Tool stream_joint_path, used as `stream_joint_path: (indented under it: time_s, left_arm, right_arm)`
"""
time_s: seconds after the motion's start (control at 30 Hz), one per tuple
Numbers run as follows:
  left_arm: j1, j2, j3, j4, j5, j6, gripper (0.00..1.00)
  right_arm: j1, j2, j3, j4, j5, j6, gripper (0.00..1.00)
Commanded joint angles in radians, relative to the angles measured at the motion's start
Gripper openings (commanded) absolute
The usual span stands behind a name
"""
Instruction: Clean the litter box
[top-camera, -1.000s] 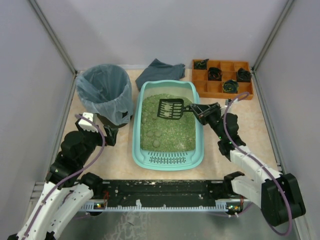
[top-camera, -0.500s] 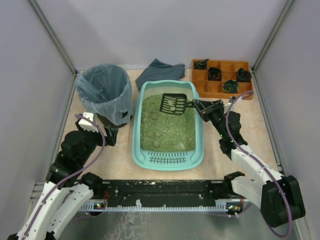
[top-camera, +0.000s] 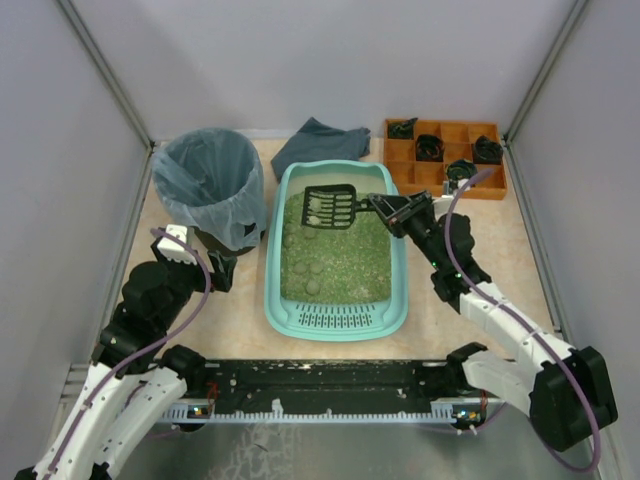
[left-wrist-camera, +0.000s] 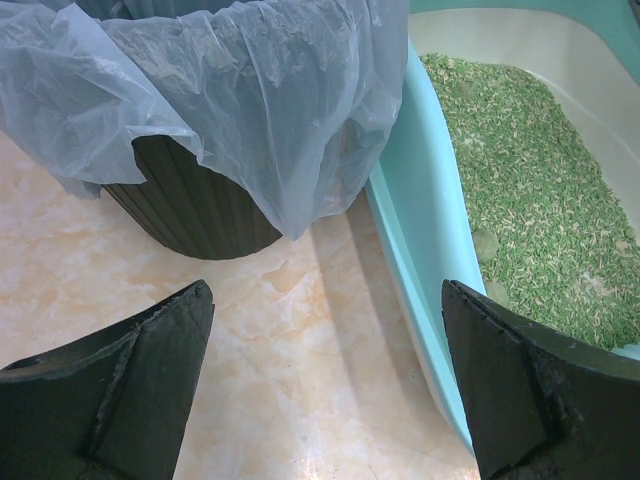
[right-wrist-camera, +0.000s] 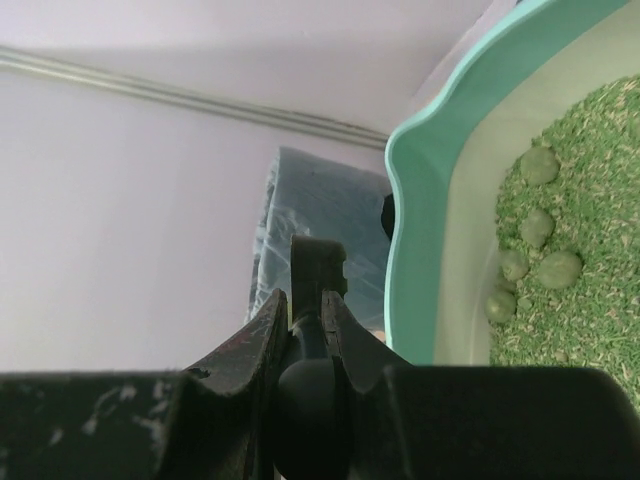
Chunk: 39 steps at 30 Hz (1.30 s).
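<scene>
Holding a black scoop (top-camera: 330, 207) carrying pale clumps above the litter box (top-camera: 335, 318), our right pincer (top-camera: 388, 212) pinches its handle. We find the box mid-tabletop (top-camera: 505, 262), just beside the bin (top-camera: 205, 180). Our left pincer (left-wrist-camera: 325, 390) hangs spread beside both.

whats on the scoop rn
A few pale clumps sit on the black scoop, held by the right tool over the litter box. Litter beneath it is hidden.
</scene>
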Motion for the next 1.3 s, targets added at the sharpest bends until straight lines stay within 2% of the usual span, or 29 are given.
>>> stream_joint_path:
  time_s: [0.0,0.17,0.33,0.5,0.67,0.9,1.0,1.27]
  left_arm:
    - [0.006,-0.005,0.003,0.022,0.0,0.006,1.0]
    - [0.006,-0.011,0.002,0.023,0.004,0.006,1.0]
    - [0.006,-0.011,0.003,0.022,0.004,0.006,1.0]
    - [0.006,-0.013,0.003,0.022,0.006,0.007,1.0]
    - [0.005,-0.016,0.002,0.022,0.006,0.008,1.0]
    - [0.006,-0.025,0.001,0.022,-0.002,0.003,1.0]
    - [0.005,-0.028,0.0,0.021,-0.003,0.004,1.0]
    - [0.006,-0.036,0.0,0.02,-0.009,0.001,1.0]
  right_arm:
    - [-0.019,-0.044,0.035,-0.021,0.093,0.021,0.0]
    - [0.012,0.018,0.053,0.015,0.022,0.017,0.0]
    - [0.003,0.005,0.058,-0.019,0.075,0.031,0.0]
    - [0.023,0.037,0.158,-0.156,0.119,0.047,0.0]
    - [0.056,0.091,0.249,-0.174,0.155,0.045,0.0]
    - [0.125,0.207,0.451,-0.244,0.243,0.035,0.0]
    - [0.156,0.276,0.586,-0.301,0.279,0.031,0.0]
    - [0.22,0.468,0.83,-0.344,0.305,0.013,0.0]
